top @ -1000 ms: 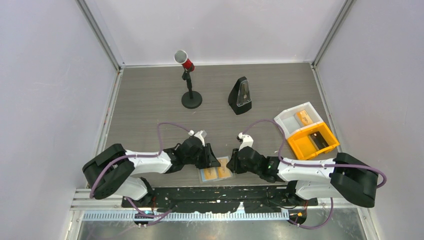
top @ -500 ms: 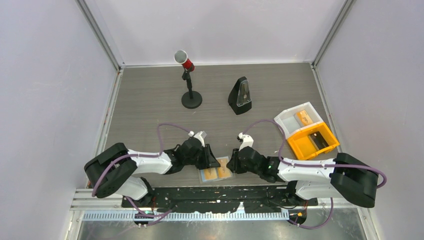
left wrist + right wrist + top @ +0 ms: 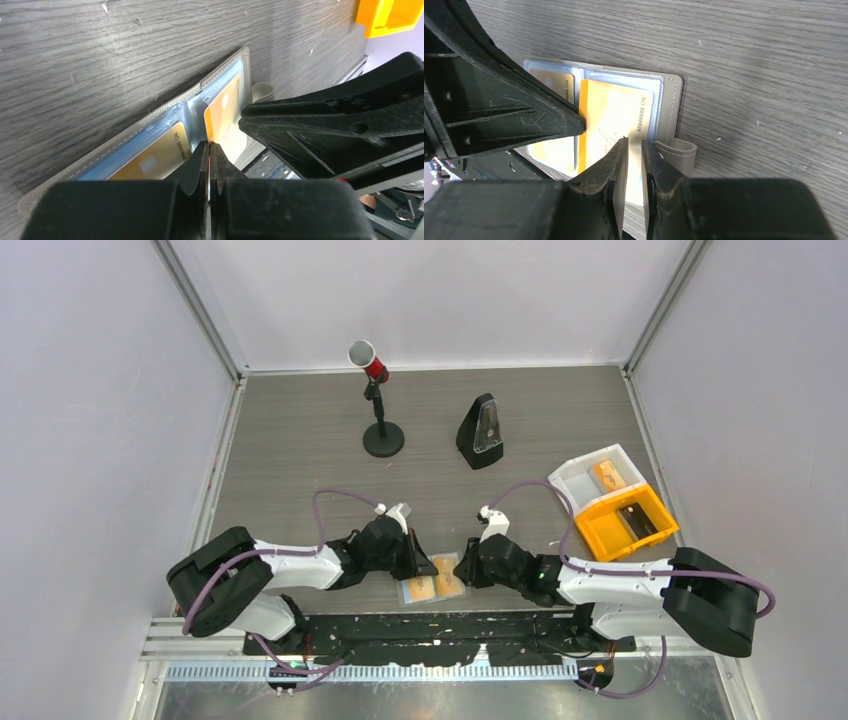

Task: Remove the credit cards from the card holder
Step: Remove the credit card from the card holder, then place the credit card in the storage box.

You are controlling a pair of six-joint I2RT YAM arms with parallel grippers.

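- Under both sets of fingers, the card holder (image 3: 671,110) lies open and flat; the left gripper (image 3: 208,146) has its tip at the middle fold and the right gripper (image 3: 634,142) reaches in over the outer panel.
- Your left fingers are pressed together. Their tip sits on the fold, touching the inner edge of the orange card (image 3: 614,110).
- Your right fingers stand a slim gap apart, and the orange card's pale end shows in that gap. You cannot tell whether they grip it.
- The orange card lies slightly askew in its panel and stays inside the holder's edge on the side toward your right fingers.
- A tan card (image 3: 155,160) sits in the other panel, just beside your left fingertips on the side away from the right gripper.
- Your right wrist view shows a printed number on the orange card and a small grey tab on the holder's edge. The top view shows only two orange patches between the grippers.
- Your left wrist view shows the holder's stitched grey border and the right gripper's tip touching the orange card.
- The table (image 3: 300,440) is dark grey wood grain, boxed in by pale walls (image 3: 100,440).
- Well beyond the fingers stand a microphone stand (image 3: 381,430) and a black metronome (image 3: 480,432). An orange-and-white tray box (image 3: 597,536) lies off to the right gripper's side.
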